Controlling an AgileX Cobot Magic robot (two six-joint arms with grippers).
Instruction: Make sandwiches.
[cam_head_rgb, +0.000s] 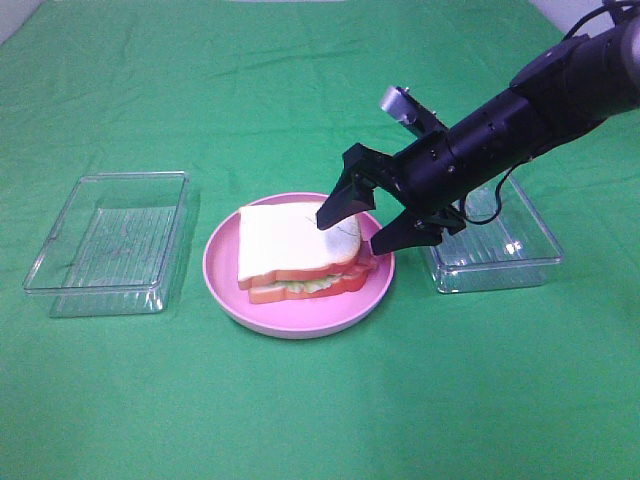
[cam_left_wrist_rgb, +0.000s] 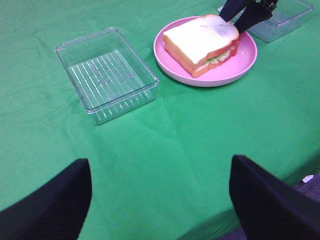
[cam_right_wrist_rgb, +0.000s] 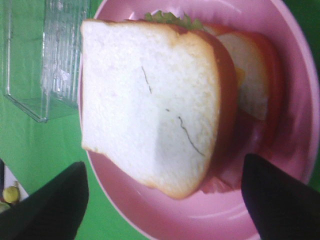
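Observation:
The sandwich (cam_head_rgb: 290, 250) lies stacked on the round pink plate (cam_head_rgb: 300, 318): white bread on top, green lettuce and red strips showing at its edge. It also shows in the left wrist view (cam_left_wrist_rgb: 202, 42) and the right wrist view (cam_right_wrist_rgb: 150, 100). My right gripper (cam_head_rgb: 358, 226) is open and empty, its fingers spread just above the sandwich's right end. My left gripper (cam_left_wrist_rgb: 160, 200) is open and empty, well back from the plate near the table's edge, out of the exterior high view.
An empty clear plastic tray (cam_head_rgb: 112, 240) stands left of the plate, also in the left wrist view (cam_left_wrist_rgb: 105, 72). A second clear tray (cam_head_rgb: 495, 250) stands right of the plate, under my right arm. Green cloth (cam_head_rgb: 300, 420) covers the table.

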